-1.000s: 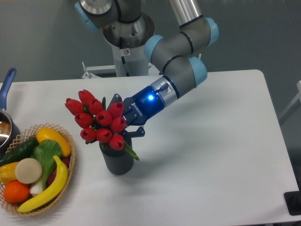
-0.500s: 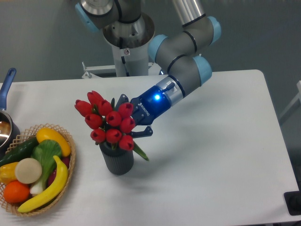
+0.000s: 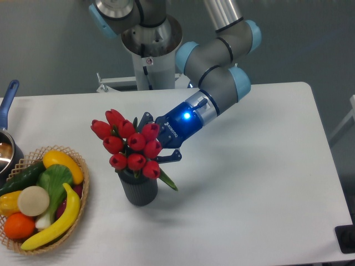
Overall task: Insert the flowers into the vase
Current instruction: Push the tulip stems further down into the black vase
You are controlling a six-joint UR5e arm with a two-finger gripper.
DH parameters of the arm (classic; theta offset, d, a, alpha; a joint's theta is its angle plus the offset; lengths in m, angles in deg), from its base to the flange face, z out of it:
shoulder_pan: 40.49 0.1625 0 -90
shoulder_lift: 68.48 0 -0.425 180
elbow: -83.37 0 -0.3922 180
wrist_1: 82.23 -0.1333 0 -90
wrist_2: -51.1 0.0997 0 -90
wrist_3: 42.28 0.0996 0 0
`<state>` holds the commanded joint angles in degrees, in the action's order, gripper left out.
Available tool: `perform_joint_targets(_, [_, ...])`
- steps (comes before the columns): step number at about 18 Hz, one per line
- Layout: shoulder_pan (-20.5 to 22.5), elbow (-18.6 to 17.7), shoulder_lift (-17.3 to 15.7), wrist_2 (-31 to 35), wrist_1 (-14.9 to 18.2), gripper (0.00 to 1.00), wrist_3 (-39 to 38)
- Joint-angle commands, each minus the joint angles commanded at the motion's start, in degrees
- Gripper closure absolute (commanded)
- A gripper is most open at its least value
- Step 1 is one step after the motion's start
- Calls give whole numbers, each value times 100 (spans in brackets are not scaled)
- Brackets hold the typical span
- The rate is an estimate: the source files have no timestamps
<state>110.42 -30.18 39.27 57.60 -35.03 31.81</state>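
Gripper: the dark two-finger gripper (image 3: 157, 139) on the grey-and-blue UR5e arm (image 3: 213, 83) reaches in from 2 o'clock, a blue light glowing on its wrist.
Fingers: one dark finger (image 3: 171, 157) shows below the bunch and another at its top edge; they are closed around the bundle's stems just behind the blooms, and the contact itself is hidden by the red heads.
Flowers: the tight bunch of red artificial tulips with green leaves and stems (image 3: 128, 146) is tilted, heads leaning toward 10 o'clock, stem ends down toward the vase. The lowest blooms sit right over the vase mouth; whether any stem is inside cannot be told. One green leaf hangs out at 4 o'clock of the bunch.
Vase: the small dark grey ribbed cylindrical vase (image 3: 139, 189) stands upright directly at 6 o'clock of the bunch.
Surface: a white table (image 3: 249, 183) carries everything.
Basket: a round woven basket of plastic fruit and vegetables (image 3: 40, 198) sits at 9 o'clock of the vase, apart from it.
Pot: a blue-handled pot (image 3: 8, 130) is cut off at the left edge.
Room: a grey wall behind, with the arm's pale pedestal (image 3: 148, 61) at 12 o'clock of the table.
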Motion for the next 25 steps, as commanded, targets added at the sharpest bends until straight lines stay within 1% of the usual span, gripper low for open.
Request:
perform_joint_targets(4, [-9,-70,44,9,0,68,131])
perform_joint_targets(13, [0,-70,167,35,9,66,308])
perform_joint_targets(18, [0,-79,176,44,0,62,308])
perform_joint_targets(21, [9,-97,167,167,0,57,308])
perform_joint_targets(22, [9,-97,167,202,-9,48,316])
perform_joint_targets(23, [0,-88,176,202,-9,45,316])
perform_joint_targets(25, [9,-97,176,211,-9,43,316])
